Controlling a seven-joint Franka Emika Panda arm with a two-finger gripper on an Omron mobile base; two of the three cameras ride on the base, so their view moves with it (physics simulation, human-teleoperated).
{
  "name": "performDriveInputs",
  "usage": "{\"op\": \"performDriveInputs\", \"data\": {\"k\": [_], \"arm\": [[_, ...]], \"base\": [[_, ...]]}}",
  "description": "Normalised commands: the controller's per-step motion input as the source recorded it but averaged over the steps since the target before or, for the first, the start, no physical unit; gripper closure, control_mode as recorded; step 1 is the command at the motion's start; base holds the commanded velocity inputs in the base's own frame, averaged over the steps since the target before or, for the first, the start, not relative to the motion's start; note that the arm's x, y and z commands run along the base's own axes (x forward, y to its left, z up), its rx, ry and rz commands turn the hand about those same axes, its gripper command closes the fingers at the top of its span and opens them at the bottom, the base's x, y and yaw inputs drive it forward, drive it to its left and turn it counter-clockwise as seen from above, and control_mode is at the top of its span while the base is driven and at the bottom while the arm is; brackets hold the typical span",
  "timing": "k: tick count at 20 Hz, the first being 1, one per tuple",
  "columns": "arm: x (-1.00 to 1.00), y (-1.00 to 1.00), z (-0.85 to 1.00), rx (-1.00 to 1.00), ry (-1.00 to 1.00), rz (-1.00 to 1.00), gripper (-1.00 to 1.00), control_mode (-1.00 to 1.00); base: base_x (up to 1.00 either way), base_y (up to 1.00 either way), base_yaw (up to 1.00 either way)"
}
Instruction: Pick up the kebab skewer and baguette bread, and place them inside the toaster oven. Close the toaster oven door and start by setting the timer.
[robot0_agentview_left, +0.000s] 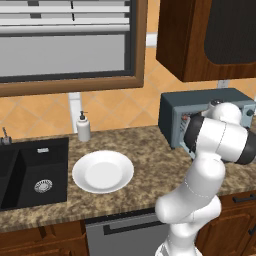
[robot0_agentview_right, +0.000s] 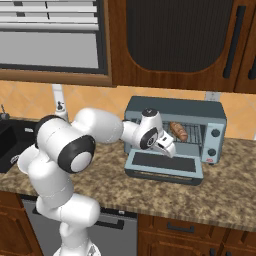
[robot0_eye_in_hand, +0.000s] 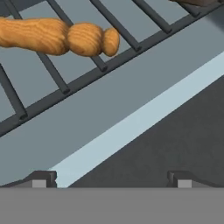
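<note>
baguette bread (robot0_agentview_right: 178, 131) on rack, door (robot0_agentview_right: 164, 163) down

The blue-grey boxy toaster oven (robot0_agentview_right: 172, 107) has a smooth, matt painted-metal look, and its lowered dark glass door (robot0_agentview_right: 164, 162) looks flat and dull. Just ahead of the small dark matt fingers (robot0_eye_in_hand: 40, 179), the thin dark metal wire rack (robot0_eye_in_hand: 118, 26) carries a wood-grained baguette bread (robot0_eye_in_hand: 57, 36). The speckled brown stone table (robot0_agentview_left: 150, 160) looks polished, the round white plate (robot0_agentview_left: 103, 171) glossy like ceramic.
</note>
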Motion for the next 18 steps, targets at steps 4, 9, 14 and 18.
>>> {"op": "performDriveInputs", "data": {"k": [4, 9, 14, 18], "arm": [[-0.18, -0.07, 0.00, 0.03, -0.02, -0.03, -1.00, -1.00], [-0.79, -0.03, 0.04, 0.00, -0.01, 0.02, -1.00, -1.00], [-0.98, 0.37, 0.02, 0.00, 0.00, 0.12, -1.00, -1.00], [-0.89, 0.80, 0.00, 0.00, 0.01, 0.17, -1.00, -1.00]], "base": [[0.00, 0.00, 0.00], [0.00, 0.00, 0.00], [0.00, 0.00, 0.00], [0.00, 0.00, 0.00]]}}
